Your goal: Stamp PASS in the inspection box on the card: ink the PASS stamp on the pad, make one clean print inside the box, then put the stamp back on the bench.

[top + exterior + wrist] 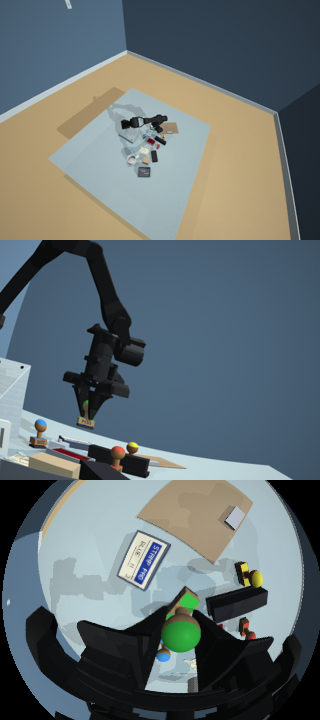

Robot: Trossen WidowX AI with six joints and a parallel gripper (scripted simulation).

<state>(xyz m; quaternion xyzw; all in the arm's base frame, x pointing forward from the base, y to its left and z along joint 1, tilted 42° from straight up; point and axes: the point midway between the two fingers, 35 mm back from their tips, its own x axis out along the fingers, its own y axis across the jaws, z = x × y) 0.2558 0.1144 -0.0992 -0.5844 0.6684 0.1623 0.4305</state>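
My gripper (86,416) (179,612) is shut on the PASS stamp (86,422) (181,634), which has a green-topped knob. It holds the stamp well above the bench, base down and slightly tilted in the exterior view. The open red ink pad (150,141) (69,453) lies on the bench. A closed tin marked STAMP PAD BLUE (131,560) lies near the brown sheet. The cream printed card or papers (144,150) (20,458) lie by the mug; I cannot make out the inspection box. The stamp's underside is hidden.
Blue DATE (144,135) (40,426), red (158,146) (117,453) and yellow (164,136) (132,448) stamps stand around the pad. Also there are a long black block (160,140), a black box (154,156), a wooden block (146,160), a mug and a brown sheet (172,127) (175,510).
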